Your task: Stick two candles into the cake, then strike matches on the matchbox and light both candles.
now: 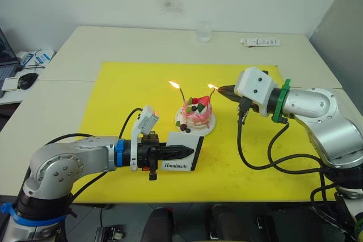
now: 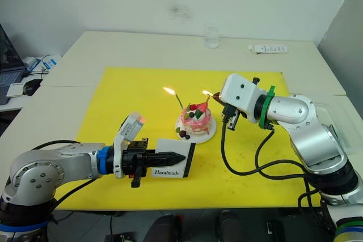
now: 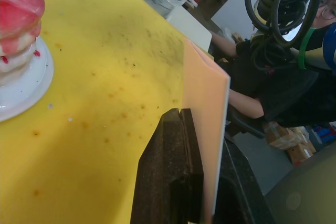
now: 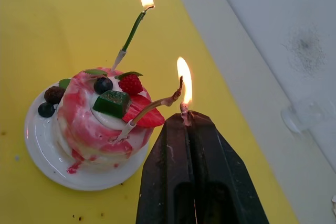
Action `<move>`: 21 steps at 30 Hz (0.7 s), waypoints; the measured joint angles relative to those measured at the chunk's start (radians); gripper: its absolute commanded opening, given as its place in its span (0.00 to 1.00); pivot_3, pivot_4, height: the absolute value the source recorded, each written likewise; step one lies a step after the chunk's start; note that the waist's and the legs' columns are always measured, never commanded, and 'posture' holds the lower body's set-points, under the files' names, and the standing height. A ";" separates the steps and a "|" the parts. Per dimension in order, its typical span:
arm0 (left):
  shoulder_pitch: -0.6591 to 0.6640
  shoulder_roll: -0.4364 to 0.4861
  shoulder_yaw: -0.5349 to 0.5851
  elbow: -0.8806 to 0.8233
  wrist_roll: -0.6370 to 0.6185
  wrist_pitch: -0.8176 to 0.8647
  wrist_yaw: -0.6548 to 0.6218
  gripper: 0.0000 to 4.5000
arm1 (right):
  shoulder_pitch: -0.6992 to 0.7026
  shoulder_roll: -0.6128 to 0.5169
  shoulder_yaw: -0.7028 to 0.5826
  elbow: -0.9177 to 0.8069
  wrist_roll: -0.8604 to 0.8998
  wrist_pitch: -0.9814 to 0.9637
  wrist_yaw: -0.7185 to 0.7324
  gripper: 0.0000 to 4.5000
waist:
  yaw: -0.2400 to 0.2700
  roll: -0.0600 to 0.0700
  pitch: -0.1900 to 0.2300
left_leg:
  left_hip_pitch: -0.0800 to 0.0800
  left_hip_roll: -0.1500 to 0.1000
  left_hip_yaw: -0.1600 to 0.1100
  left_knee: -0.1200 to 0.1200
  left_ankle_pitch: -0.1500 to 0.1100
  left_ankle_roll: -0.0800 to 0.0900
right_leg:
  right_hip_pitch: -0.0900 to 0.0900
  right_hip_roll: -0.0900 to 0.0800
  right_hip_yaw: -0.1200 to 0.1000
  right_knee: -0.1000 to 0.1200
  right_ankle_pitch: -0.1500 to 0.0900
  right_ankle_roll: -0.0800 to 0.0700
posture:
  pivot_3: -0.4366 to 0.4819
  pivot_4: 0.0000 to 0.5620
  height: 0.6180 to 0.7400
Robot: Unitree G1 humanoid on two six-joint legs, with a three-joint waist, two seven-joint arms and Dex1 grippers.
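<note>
The pink-and-white cake [image 1: 195,115] sits on its small white plate [image 1: 211,127] in the middle of the yellow mat. Two candles stand in it. The left candle [image 4: 131,32] burns with a steady flame. The right candle [image 4: 152,106] curves toward my right gripper [image 4: 186,121], which is shut on a short match [image 4: 184,113]. A flame burns where the match meets that candle's tip. In front of the cake, my left gripper [image 1: 184,151] is shut on the white "Handmade" matchbox [image 1: 182,162], holding it upright above the mat.
The yellow mat [image 1: 113,83] covers the middle of the pale table. A clear glass [image 1: 204,31] and a white remote [image 1: 260,42] lie at the far edge. A mouse [image 1: 26,80] and other desk items sit at the far left. A person [image 3: 247,103] sits near the base of my right arm.
</note>
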 measured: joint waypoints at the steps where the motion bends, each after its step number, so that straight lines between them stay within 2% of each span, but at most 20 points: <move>1: 0.000 0.000 0.000 0.000 0.000 0.000 0.000 0.00 | 0.002 0.000 0.000 0.000 0.000 0.000 0.000 0.01 | 0.000 0.000 0.000 | 0.000 0.000 0.000 0.000 0.000 0.000 | 0.000 0.000 0.000 0.000 0.000 0.000 | 0.48 0.27 1.00; 21: -0.006 0.000 -0.004 0.018 0.023 0.000 -0.017 0.00 | 0.002 0.002 -0.004 -0.010 0.002 0.016 0.001 0.01 | 0.000 0.000 0.000 | 0.000 0.000 0.000 0.000 0.000 0.000 | 0.000 0.000 0.000 0.000 0.000 0.000 | 0.48 0.27 1.00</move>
